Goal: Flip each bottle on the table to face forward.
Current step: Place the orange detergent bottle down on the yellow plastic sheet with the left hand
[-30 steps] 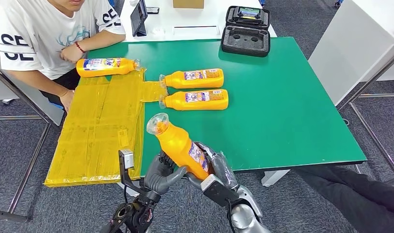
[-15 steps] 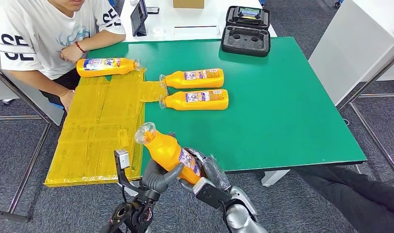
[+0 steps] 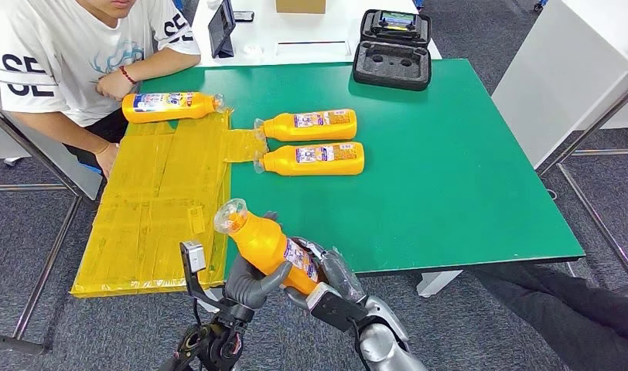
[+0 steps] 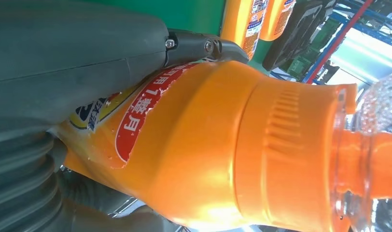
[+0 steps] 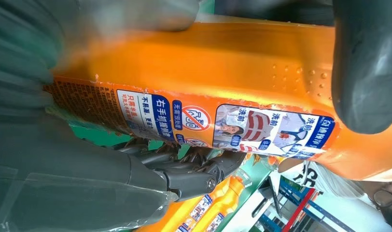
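Right now both the left hand (image 3: 253, 280) and the right hand (image 3: 326, 274) clasp the tilted orange bottle (image 3: 271, 243) over the table's (image 3: 450, 154) near edge, seemingly mid-turn, so a loosened grip while regrasping could drop it floorward

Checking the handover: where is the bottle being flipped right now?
In the head view the held bottle is gripped by both the left robot hand and right robot hand, tilted at the near edge of the green table.
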